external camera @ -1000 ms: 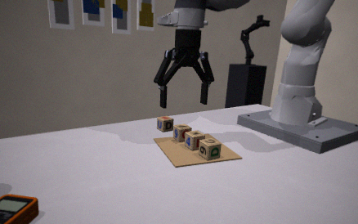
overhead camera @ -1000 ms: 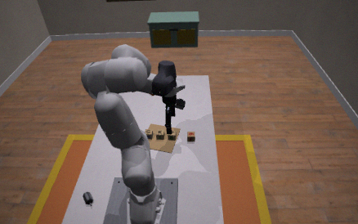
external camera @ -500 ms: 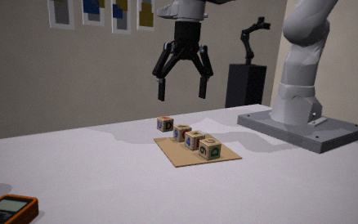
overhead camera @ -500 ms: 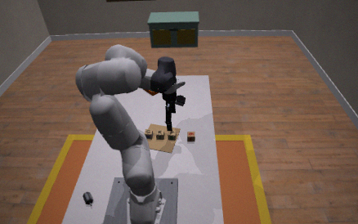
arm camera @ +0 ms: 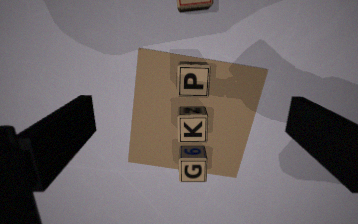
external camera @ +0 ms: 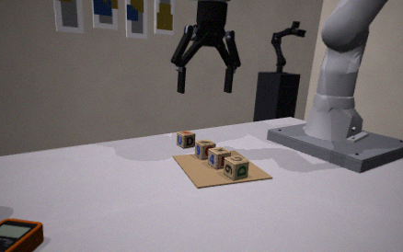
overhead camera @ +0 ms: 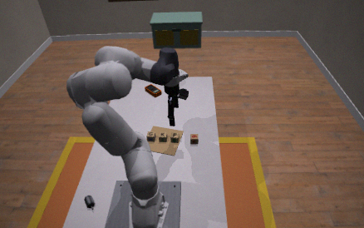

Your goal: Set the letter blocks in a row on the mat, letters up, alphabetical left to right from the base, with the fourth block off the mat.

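Note:
The G block, K block and P block stand in a straight row on the tan mat, G left, K middle, P right as seen from the base. Their letters face up and read sideways from the base. Small gaps separate them; G stands close to the mat's left edge. The fourth block, with a red mark on top, lies off the mat to the right. My gripper is open and empty, high above the row.
An orange multimeter lies on the table beyond the mat. A small dark object lies on the table left of the robot's base plate. A second small dark arm stands on a black pedestal behind the table.

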Robot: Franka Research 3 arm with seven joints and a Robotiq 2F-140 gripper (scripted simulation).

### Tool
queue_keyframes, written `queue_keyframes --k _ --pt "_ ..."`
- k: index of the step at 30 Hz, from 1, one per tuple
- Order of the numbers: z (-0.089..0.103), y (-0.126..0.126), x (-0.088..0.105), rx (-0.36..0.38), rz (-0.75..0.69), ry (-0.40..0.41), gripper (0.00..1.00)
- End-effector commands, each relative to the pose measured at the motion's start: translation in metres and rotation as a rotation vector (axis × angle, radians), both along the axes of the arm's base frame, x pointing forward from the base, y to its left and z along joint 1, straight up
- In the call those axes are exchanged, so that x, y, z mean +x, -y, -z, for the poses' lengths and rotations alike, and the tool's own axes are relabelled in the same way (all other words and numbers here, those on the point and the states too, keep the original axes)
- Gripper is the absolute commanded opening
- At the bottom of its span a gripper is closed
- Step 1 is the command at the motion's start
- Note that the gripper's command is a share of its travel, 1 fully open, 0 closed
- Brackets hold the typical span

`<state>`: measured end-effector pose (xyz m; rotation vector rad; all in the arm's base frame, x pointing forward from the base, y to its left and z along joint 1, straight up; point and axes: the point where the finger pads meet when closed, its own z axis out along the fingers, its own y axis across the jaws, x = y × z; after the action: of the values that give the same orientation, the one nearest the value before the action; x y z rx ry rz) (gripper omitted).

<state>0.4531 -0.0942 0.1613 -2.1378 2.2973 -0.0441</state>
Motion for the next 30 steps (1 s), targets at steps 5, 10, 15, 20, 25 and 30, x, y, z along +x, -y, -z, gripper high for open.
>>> queue_keyframes --k 5,10,15,20,25,30 --pt "-0.0013 -0.0046 -0.0074 0.015 -0.023 -0.02 1.0" --pt "-0.0013 -0.0046 -0.0074 0.015 -0.023 -0.02 1.0" --pt "-0.0013 -0.0046 -0.0074 0.015 -0.023 -0.02 1.0" --pt "-0.0013 -0.0046 -0.0074 0.015 -0.023 -0.02 1.0" --pt "-0.0013 -0.0046 -0.0074 0.015 -0.023 -0.02 1.0" --pt "-0.0013 -0.0046 -0.0074 0.015 -0.023 -0.02 1.0"
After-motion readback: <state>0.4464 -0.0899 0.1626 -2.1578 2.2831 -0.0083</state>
